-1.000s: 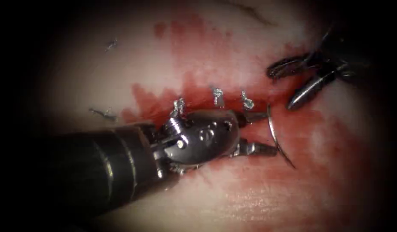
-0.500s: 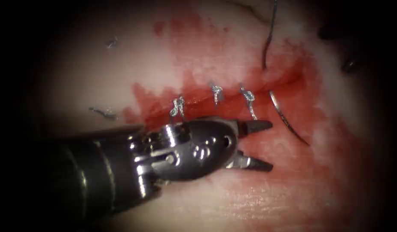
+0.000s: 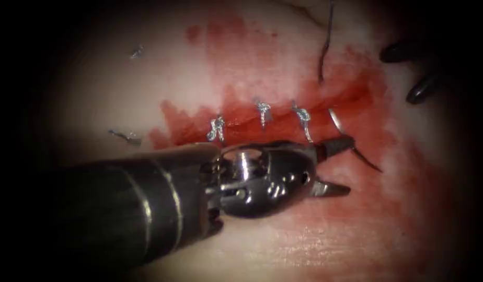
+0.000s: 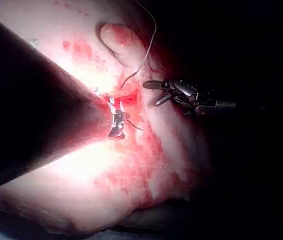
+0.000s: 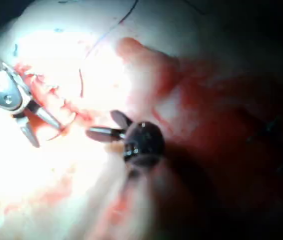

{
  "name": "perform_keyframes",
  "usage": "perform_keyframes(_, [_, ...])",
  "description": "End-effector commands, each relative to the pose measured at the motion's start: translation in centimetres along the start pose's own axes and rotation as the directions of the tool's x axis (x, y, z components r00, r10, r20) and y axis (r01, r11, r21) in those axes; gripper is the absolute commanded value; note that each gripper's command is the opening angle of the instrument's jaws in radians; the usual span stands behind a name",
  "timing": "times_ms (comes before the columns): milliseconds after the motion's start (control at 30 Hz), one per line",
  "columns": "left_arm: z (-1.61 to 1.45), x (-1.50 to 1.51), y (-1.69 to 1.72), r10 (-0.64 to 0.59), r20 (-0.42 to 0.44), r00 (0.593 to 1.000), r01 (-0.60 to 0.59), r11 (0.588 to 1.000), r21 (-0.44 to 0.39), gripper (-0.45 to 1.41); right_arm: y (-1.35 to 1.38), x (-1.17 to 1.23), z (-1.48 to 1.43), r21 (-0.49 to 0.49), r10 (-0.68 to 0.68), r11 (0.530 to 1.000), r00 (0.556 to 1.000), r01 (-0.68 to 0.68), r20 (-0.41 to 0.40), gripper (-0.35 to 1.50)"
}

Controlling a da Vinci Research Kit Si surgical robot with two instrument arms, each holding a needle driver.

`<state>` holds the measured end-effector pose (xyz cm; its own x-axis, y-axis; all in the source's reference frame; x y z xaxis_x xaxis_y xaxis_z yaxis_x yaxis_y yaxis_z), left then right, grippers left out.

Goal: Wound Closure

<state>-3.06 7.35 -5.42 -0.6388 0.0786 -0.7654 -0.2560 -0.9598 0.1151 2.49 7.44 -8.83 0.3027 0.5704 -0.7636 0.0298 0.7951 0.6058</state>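
Observation:
The cut (image 3: 283, 121) runs across the tissue (image 3: 121, 94) with three knotted stitches (image 3: 263, 112) over it. At its right end the curved needle (image 3: 364, 159) sticks out of the tissue, its tip pointing down and right. The thread (image 3: 324, 49) comes from above and enters the tissue above the cut. My left tool (image 3: 350, 166) comes in from the lower left with its jaws open. Its upper jaw lies across the needle's middle and holds nothing. My right tool (image 3: 395, 75) hangs at the far upper right, open and empty. It is also seen as the right tool (image 5: 100, 123) from its own wrist.
Red fluid (image 3: 356, 99) stains the tissue around the cut and to its right. Two cut ends of thread (image 3: 127, 137) lie on the pale tissue left of the cut. The left tool's thick shaft (image 3: 121, 209) covers the lower left.
The right tool has drawn away to the upper right and the needle has shifted up. The left tool pulled back, then moved right until its open upper jaw reached the needle.

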Motion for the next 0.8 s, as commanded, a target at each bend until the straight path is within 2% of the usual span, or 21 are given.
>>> perform_keyframes(33, [0.05,0.03,-0.04,0.001,-0.004,1.000,-0.001,1.000,0.006,0.73,0.04,-0.03,0.09,0.003,-0.004,1.000,1.000,0.004,-0.001,1.13])
perform_keyframes(133, [-0.01,0.10,-0.08,0.005,-0.008,1.000,-0.005,0.999,0.037,0.72,0.05,-0.03,0.09,0.002,-0.004,1.000,1.000,0.004,-0.001,1.11])
perform_keyframes(433, [0.30,0.08,0.05,0.019,-0.039,0.999,-0.016,0.998,0.055,0.72,0.02,-0.07,0.12,-0.004,-0.008,1.000,1.000,0.008,0.001,1.11])
perform_keyframes(567, [0.32,0.01,0.01,0.022,-0.086,0.996,-0.012,0.993,0.116,0.72,0.02,-0.10,0.14,-0.007,-0.011,1.000,1.000,0.011,0.002,1.09])
perform_keyframes(600, [0.31,0.01,-0.01,0.022,-0.121,0.992,-0.003,0.987,0.159,0.69,0.02,-0.11,0.14,-0.008,-0.012,1.000,1.000,0.012,0.002,1.09])
perform_keyframes(733, [0.30,0.02,-0.04,0.026,-0.171,0.985,0.010,0.978,0.206,0.55,0.03,-0.11,0.14,-0.017,-0.011,1.000,1.000,0.011,-0.003,1.09])
perform_keyframes(767, [0.30,0.01,-0.03,0.032,-0.197,0.980,0.010,0.977,0.212,0.34,0.04,-0.11,0.14,-0.021,-0.010,1.000,1.000,0.010,-0.008,1.09])
perform_keyframes(800, [0.30,0.01,-0.02,0.029,-0.209,0.978,0.015,0.978,0.206,0.29,0.04,-0.11,0.14,-0.022,-0.010,1.000,1.000,0.010,-0.011,1.09])
